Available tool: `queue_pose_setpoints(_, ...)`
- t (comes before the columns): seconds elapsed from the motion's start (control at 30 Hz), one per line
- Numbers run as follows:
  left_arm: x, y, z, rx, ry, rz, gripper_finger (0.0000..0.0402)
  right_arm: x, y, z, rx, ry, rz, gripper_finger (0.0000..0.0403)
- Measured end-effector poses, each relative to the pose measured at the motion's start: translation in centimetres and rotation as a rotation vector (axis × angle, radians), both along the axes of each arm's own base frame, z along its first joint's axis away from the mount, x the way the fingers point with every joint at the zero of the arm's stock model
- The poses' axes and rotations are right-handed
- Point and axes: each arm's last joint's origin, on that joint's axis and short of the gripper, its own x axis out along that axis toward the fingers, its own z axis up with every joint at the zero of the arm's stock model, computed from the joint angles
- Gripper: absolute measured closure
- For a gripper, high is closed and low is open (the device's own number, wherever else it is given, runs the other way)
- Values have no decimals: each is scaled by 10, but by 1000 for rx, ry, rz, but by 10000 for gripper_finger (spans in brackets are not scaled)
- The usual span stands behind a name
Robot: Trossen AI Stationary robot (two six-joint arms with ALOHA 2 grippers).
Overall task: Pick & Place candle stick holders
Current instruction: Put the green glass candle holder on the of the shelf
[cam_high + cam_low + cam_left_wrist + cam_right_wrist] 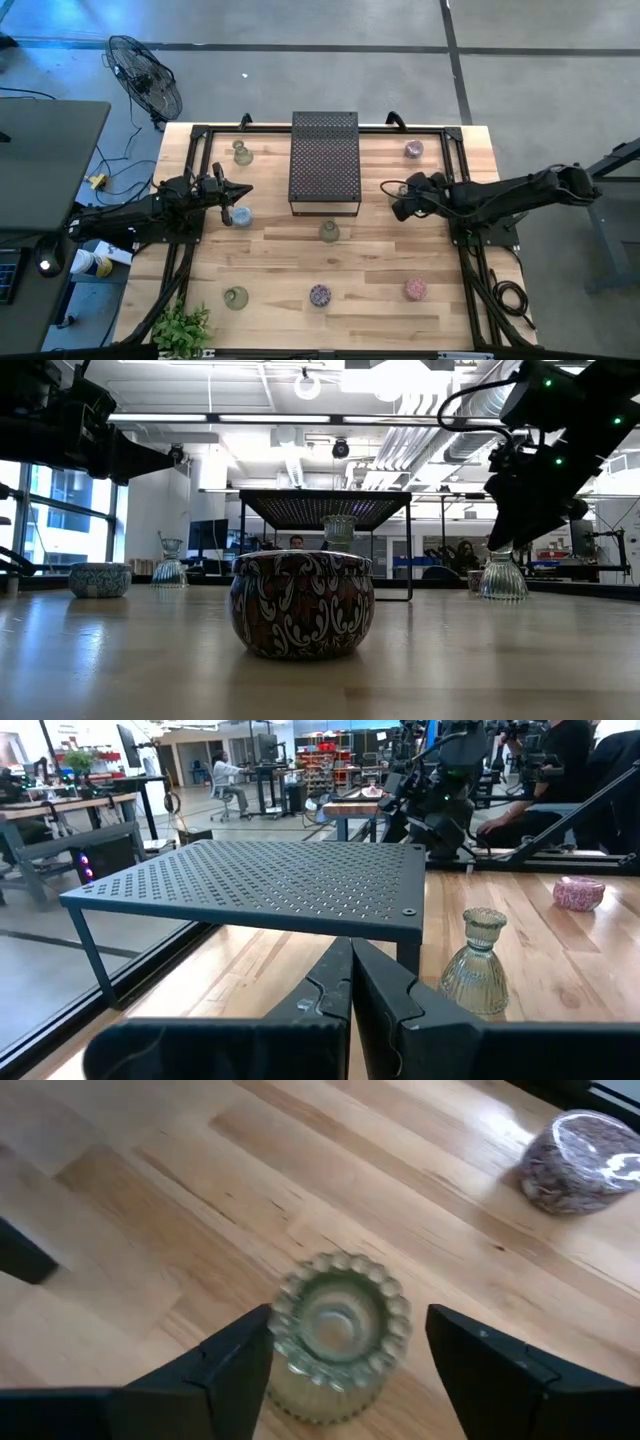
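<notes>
Fingers of the right gripper stand spread on either side of a clear-greenish glass candle holder, one dark finger just beside each flank of its beaded rim, neither clearly touching yet. That straddle reads as the setup for a pinch: the cup sits upright on the wooden table to the right of the black perforated stand, and the arm has lined itself over it so the jaws can close across the rim.

The left gripper waits over the table's left side with its two fingers pressed together and nothing between them, pointing toward the stand; a pale blue cup sits just beside it.

Other holders are scattered well apart: a pink one in the far right corner, another pink, a purple one and a greenish one along the near edge, and a greenish one in front of the stand.

Only the right wrist view shows the cup between the fingers; from above, the arm hides it. The low view alone shows the gripper hanging above the glass's flared foot, and a patterned tin-like cup close to the lens
</notes>
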Motion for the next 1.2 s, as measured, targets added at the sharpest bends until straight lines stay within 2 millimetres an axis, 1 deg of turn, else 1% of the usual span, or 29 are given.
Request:
queue_pose_setpoints(0.2,0,0,0,0,0,-1,401,9,0,-2,-9,-27,19,186)
queue_pose_setpoints(0.47,0,0,0,-1,0,-1,401,9,-3,-2,-12,-27,6,242)
queue_pose_setpoints(0.6,0,0,0,-11,-3,-1,401,9,-4,-1,1,-32,7,244)
queue_pose_setpoints(0.7,0,0,0,-34,-10,-2,401,12,-5,7,25,-48,33,238)
queue_pose_setpoints(0.8,0,0,0,-35,-10,-2,401,20,-8,29,6,-96,52,231)
queue_pose_setpoints(0.9,0,0,0,-35,-10,-1,401,27,-14,58,-33,-114,43,240)
queue_pose_setpoints(0.97,0,0,0,-34,-11,-1,401,30,-21,82,-66,-123,42,244)
queue_pose_setpoints(1.1,0,0,0,-15,-4,0,401,39,-44,134,-164,-172,53,244)
queue_pose_setpoints(1.2,0,0,0,-10,-3,0,401,51,-70,163,-232,-182,56,237)
